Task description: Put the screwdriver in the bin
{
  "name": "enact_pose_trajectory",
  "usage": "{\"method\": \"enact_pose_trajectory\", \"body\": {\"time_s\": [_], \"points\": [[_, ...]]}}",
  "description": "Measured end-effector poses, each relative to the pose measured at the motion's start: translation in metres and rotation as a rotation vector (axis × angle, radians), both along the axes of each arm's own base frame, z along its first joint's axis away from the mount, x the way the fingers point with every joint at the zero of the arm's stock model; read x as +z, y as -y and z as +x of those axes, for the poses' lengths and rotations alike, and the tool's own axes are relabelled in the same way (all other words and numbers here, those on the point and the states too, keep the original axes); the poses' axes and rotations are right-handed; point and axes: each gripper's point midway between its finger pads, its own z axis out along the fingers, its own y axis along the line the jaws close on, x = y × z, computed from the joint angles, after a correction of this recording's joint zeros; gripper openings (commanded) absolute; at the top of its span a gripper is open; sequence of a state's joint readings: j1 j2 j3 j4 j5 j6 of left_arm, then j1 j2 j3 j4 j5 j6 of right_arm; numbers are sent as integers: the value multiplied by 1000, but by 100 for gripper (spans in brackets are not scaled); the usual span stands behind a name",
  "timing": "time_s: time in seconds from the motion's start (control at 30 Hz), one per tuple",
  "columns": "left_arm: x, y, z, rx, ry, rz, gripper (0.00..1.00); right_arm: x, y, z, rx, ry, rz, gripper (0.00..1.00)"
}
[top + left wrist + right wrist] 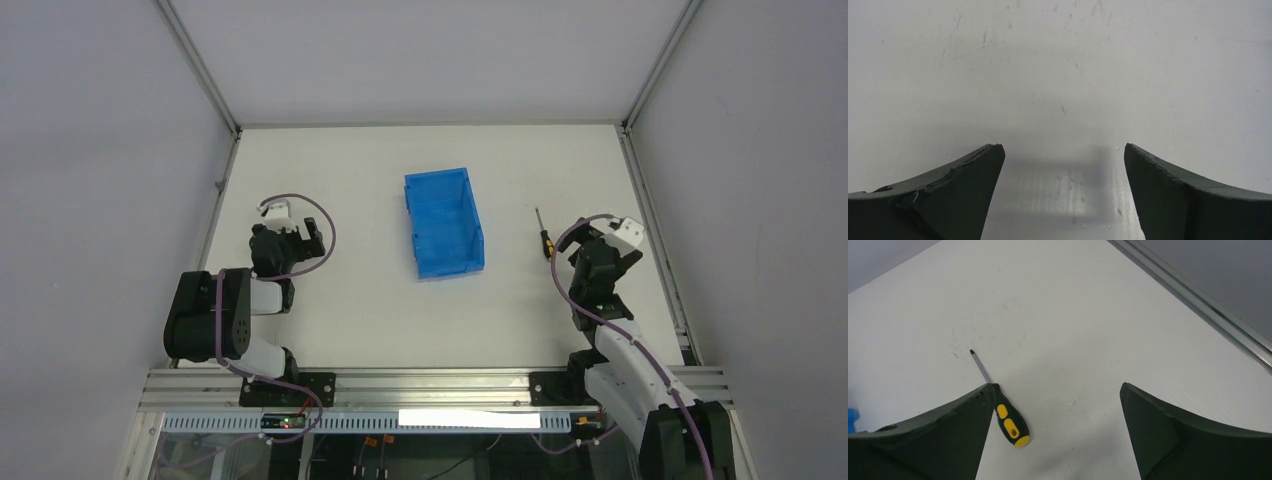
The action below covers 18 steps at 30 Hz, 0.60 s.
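The screwdriver lies flat on the white table, right of the blue bin, its tip pointing away from the arms. In the right wrist view the screwdriver lies just inside my left fingertip, handle near, shaft far. My right gripper is open above the table, the handle within its span near the left finger; it also shows in the top view. My left gripper is open and empty over bare table at the left. The bin stands upright and looks empty.
A metal frame rail runs along the table's right edge, close to my right arm. Grey enclosure walls stand on three sides. A sliver of blue shows at the far left of the right wrist view.
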<state>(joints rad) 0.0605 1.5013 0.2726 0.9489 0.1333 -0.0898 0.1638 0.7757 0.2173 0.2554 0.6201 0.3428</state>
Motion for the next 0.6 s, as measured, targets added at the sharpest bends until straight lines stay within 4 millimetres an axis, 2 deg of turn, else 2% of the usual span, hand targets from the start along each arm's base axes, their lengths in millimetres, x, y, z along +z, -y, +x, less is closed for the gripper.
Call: {"method": "enact_pose_trajectory", "body": {"time_s": [0.1, 0.23, 0.4, 0.5, 0.6], "points": [[-2, 0, 0, 0, -8, 0, 99, 9, -14, 11, 85, -55, -2, 99], [-2, 1, 2, -3, -23, 2, 99, 35, -36, 32, 206, -126, 1, 99], [0, 3, 5, -9, -20, 4, 99, 56, -53, 61, 301, -337, -23, 97], [0, 3, 5, -10, -20, 4, 99, 58, -60, 77, 345, -468, -36, 95], [0, 3, 5, -9, -21, 4, 99, 44, -65, 86, 389, -610, -54, 89]]}}
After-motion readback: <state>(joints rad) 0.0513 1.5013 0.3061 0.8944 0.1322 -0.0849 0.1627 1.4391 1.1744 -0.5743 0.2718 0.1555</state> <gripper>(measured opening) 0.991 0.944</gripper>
